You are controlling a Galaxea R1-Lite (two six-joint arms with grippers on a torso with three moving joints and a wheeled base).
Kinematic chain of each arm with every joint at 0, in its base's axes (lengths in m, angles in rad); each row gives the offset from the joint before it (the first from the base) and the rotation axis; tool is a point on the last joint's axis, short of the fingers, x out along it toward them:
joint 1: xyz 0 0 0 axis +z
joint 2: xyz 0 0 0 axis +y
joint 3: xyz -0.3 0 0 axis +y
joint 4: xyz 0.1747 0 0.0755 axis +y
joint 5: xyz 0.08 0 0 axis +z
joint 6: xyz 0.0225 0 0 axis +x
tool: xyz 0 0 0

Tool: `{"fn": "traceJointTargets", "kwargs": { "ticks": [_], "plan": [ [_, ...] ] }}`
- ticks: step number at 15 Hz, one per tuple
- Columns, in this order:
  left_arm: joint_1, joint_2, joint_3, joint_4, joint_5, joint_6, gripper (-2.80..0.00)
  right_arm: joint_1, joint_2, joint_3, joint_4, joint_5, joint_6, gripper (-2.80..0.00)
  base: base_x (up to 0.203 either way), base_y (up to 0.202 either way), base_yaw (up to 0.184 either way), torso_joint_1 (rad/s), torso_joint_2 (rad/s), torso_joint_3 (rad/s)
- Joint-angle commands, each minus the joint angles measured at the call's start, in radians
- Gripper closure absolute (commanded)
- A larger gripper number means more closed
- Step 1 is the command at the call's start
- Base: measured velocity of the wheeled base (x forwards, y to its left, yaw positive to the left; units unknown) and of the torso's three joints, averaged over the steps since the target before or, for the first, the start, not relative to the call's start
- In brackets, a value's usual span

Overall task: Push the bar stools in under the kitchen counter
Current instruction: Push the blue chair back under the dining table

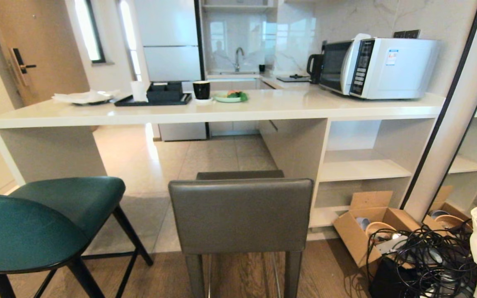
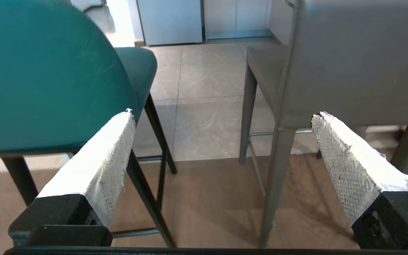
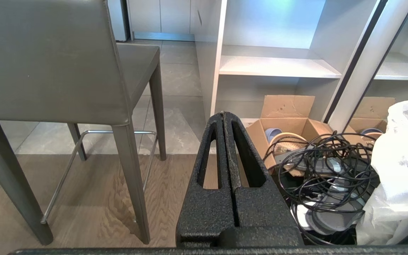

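Stools stand ahead of both fingers, short of the off-white stone bench [image 1: 222,108]: teal padded stool [image 2: 48,71] beyond wide-open, empty left fingers [image 2: 221,138], grey square-backed stool [image 3: 48,60] nearer pressed-together, empty right fingers [image 3: 223,117].

Two bar stools [image 1: 240,219] side by side before the kitchen counter [image 1: 222,109], microwave [image 1: 377,66] on its right end

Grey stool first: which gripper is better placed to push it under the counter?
Probably the right. The right gripper is shut, a firm tip for pushing, with the grey stool just beside it. The left gripper is open, facing the gap between the grey and the teal stool; neither stool is under the counter.
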Motion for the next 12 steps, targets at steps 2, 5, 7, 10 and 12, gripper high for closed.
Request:
{"fn": "traceJointTargets", "kwargs": {
  "ticks": [2, 5, 7, 10, 12],
  "plan": [
    [-0.001, 0.002, 0.000, -0.002, -0.002, 0.011, -2.80, 0.000, 0.002, 0.000, 0.000, 0.000, -0.001, 0.00, 0.000, 0.000, 0.000, 0.000, 0.00, 0.000],
    [-0.001, 0.002, 0.000, 0.000, -0.004, 0.013, -2.80, 0.001, 0.002, 0.000, 0.000, 0.002, 0.008, 0.00, 0.000, 0.000, 0.000, 0.000, 0.00, 0.000],
    [-0.001, 0.000, 0.000, -0.002, 0.005, -0.013, 0.00, -0.001, 0.002, 0.000, 0.000, 0.003, 0.006, 0.00, 0.000, 0.000, 0.000, 0.000, 0.00, 0.000],
    [-0.001, 0.002, 0.000, 0.000, -0.005, 0.036, 0.00, -0.001, 0.002, 0.000, 0.000, 0.002, 0.008, 0.00, 0.000, 0.000, 0.000, 0.000, 0.00, 0.000],
    [-0.001, 0.000, 0.000, -0.002, -0.007, 0.036, 0.00, 0.001, 0.002, 0.000, 0.000, 0.000, 0.008, 0.00, 0.000, 0.000, 0.000, 0.000, 0.00, 0.000]
  ]
}}
